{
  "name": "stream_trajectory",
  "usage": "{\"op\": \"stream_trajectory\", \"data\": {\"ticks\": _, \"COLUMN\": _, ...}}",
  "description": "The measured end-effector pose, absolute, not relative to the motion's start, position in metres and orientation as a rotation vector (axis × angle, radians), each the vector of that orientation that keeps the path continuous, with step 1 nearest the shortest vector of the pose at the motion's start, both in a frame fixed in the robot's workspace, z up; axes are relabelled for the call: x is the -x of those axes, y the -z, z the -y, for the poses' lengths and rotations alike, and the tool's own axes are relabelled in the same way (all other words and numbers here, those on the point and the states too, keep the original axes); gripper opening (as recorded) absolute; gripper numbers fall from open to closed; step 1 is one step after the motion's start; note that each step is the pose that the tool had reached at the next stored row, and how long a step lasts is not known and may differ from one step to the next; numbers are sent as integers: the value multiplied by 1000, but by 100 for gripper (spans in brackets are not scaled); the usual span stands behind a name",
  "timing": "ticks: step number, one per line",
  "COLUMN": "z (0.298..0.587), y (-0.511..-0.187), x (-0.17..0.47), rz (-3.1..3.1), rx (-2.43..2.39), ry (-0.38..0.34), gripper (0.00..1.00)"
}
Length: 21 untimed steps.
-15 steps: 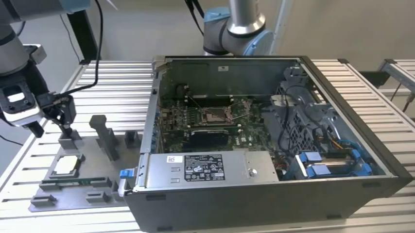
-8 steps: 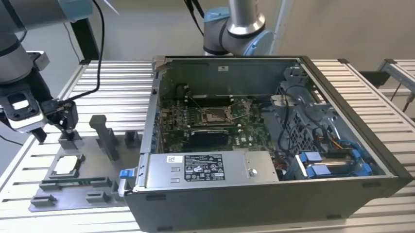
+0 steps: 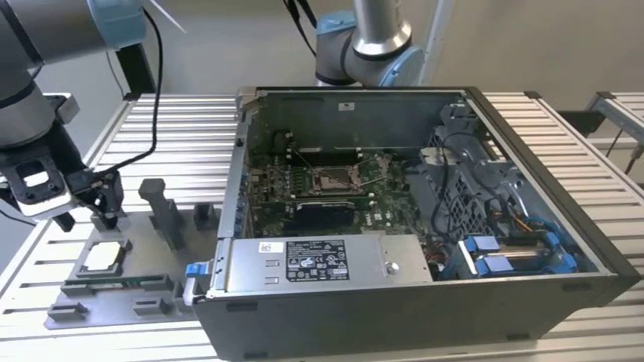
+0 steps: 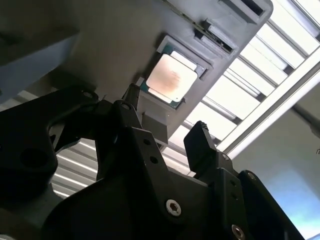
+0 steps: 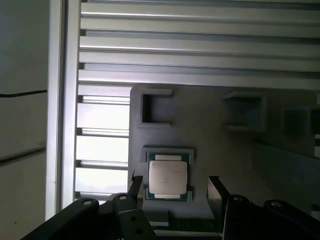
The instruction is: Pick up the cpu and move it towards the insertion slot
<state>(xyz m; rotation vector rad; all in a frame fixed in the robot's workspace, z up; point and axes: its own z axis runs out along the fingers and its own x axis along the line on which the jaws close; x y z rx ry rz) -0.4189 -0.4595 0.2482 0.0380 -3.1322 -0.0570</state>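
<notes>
The cpu (image 3: 104,257) lies flat in a square recess of the grey fixture plate (image 3: 151,298), on the exterior view's left, outside the computer case. Its pale metal top faces up in both wrist views (image 4: 171,81) (image 5: 168,180). My gripper (image 3: 86,221) hangs just above and behind it, open, with one black finger on either side of the chip (image 5: 175,194) (image 4: 162,122) and nothing held. The insertion slot (image 3: 335,179), a silver-framed square socket, sits in the middle of the motherboard inside the case, far from the gripper.
The open computer case (image 3: 423,302) has tall walls and a power supply (image 3: 317,260) along its front. On the fixture plate, grey posts (image 3: 161,211) stand beside the cpu and a green memory stick (image 3: 116,283) lies in front. A second arm (image 3: 363,45) stands behind the case.
</notes>
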Motion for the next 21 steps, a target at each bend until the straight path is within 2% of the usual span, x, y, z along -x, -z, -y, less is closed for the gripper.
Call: {"op": "stream_trajectory", "data": {"ticks": 21, "z": 465, "y": -210, "x": 421, "rz": 3135, "rx": -38, "ry": 46, "gripper": 100}}
